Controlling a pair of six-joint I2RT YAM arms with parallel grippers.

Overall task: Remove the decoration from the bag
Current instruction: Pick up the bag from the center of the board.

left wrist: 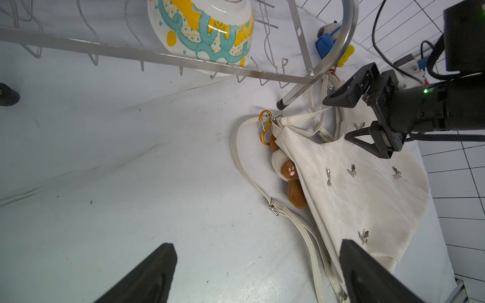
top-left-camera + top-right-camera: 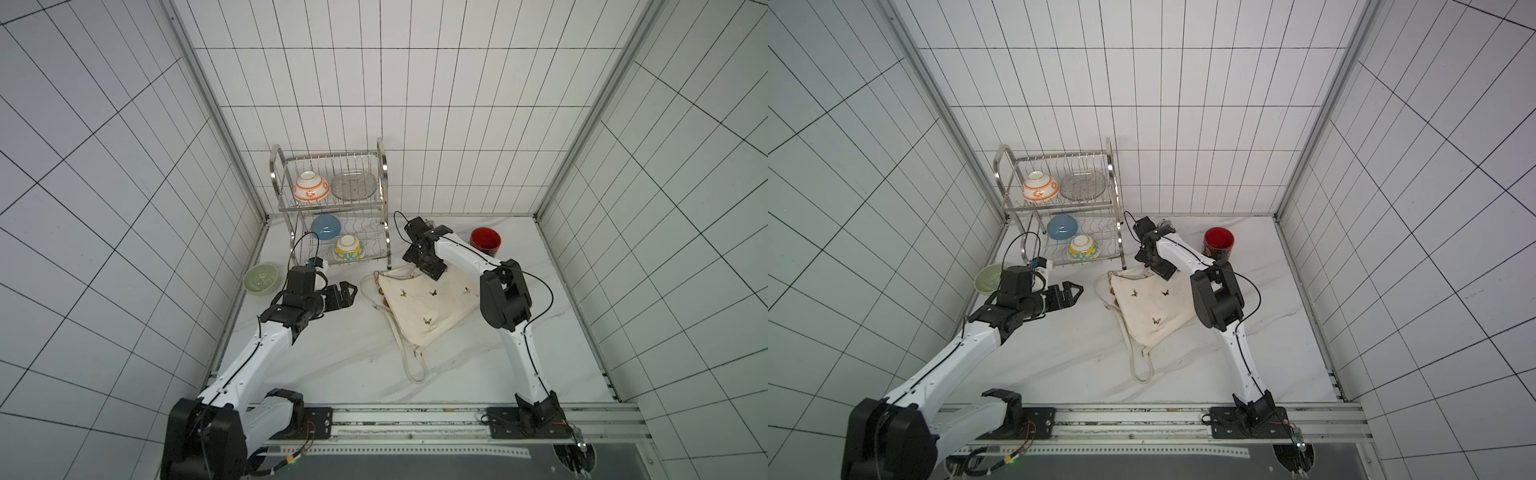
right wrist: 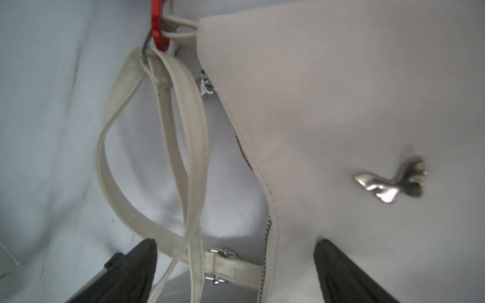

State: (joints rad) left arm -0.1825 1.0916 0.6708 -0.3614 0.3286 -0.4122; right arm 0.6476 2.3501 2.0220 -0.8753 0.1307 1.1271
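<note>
My right pincer (image 3: 236, 241) hangs open over the bag (image 1: 354, 189) at its top edge; my left pincer (image 1: 256, 244), open, hovers near its plush toy (image 1: 288, 173).

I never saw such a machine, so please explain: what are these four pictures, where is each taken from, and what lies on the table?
This is a robot with two arms, each ending in a two-fingered gripper. Two pictures look down from two overhead cameras; two come from cameras on the wrists. On the table are a cream bag, a green bowl, a red mug and a dish rack with bowls. The left wrist view shows a brown plush toy clipped to the bag by an orange carabiner. The left gripper is beside the bag; the right gripper is over its zipper edge. Both are open and hold nothing.
</note>
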